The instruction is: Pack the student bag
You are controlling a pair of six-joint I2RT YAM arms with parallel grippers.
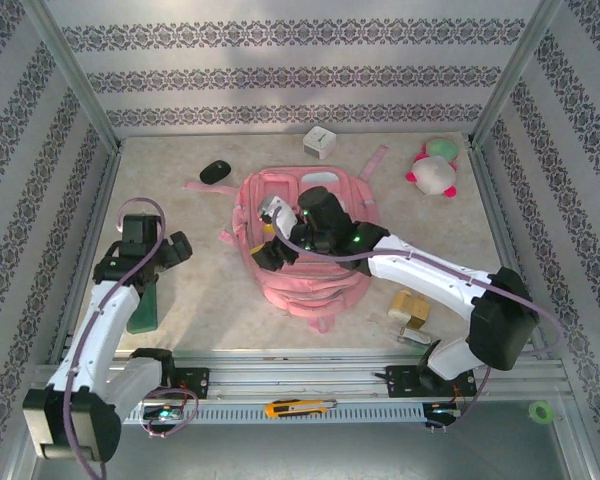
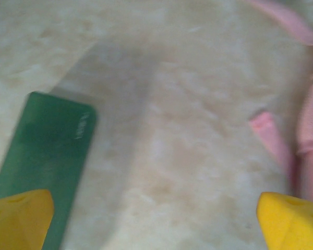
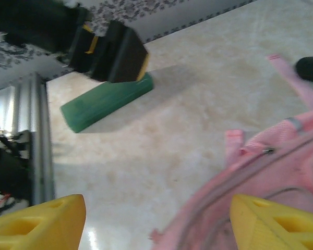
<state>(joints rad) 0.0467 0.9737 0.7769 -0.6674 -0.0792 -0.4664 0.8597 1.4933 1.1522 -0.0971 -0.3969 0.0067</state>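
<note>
Student bag [image 1: 310, 285] lies flat mid-table. The right gripper [image 1: 270, 250] hovers over its left part, fingers spread wide, nothing btwn them. A green case [image 1: 145, 306] sits well left of the bag, long axis running near-to-far, approx parallel to the bag's side. The left gripper [image 2: 156, 221] hangs over the case's far end, also spread & empty, w/ the case under one finger, not centred. Left arm is nearer, so prob. it shifts over, pinches the narrow width, then carries right.

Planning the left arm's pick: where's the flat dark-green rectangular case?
Top view, left side: the flat dark-green rectangular case lies left of the pink fabric backpack, its far end under the left gripper.
</note>
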